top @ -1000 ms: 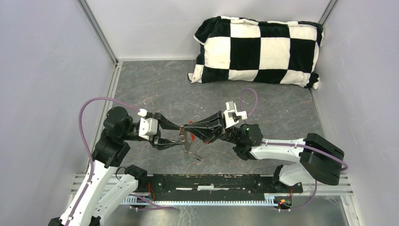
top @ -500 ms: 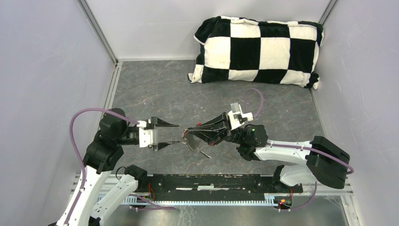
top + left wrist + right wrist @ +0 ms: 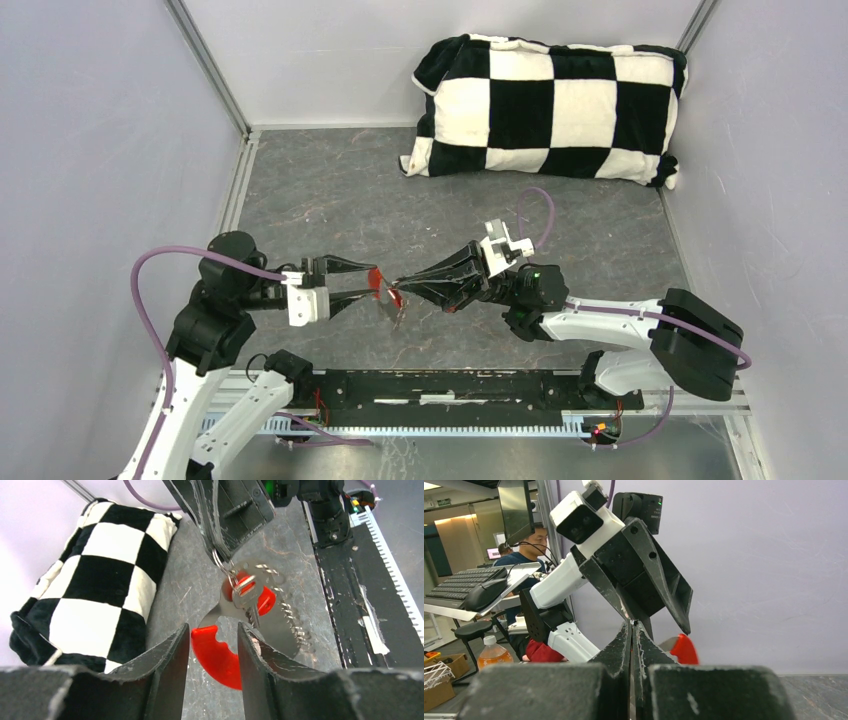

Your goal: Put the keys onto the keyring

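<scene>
Top view, arms: we see the left gripper (image 3: 374, 280) and the right gripper (image 3: 400, 284) meeting tip to tip in mid-air over the tabletop (image 3: 330, 200).
Top view, keyring: the keyring (image 3: 392, 296) hangs between those tips, clear of the tabletop.
Left wrist, left jaws: they stand apart with the end of the red fob (image 3: 217, 655) between them. We cannot tell whether they press on it.
Left wrist, right jaws: closed, pinching a thin silver ring at the keyring's upper end.
Left wrist, key: one key (image 3: 247, 592) dangles just below that pinch, blade down. We find no second key.
Left wrist, axis: the fob's length runs from the right tips down into the left jaws' gap.
Right wrist, jaws: pressed flat together, with a red sliver just beyond them.
Our judgement: the left arm is nearer the fob and the right nearer the rings.
</scene>
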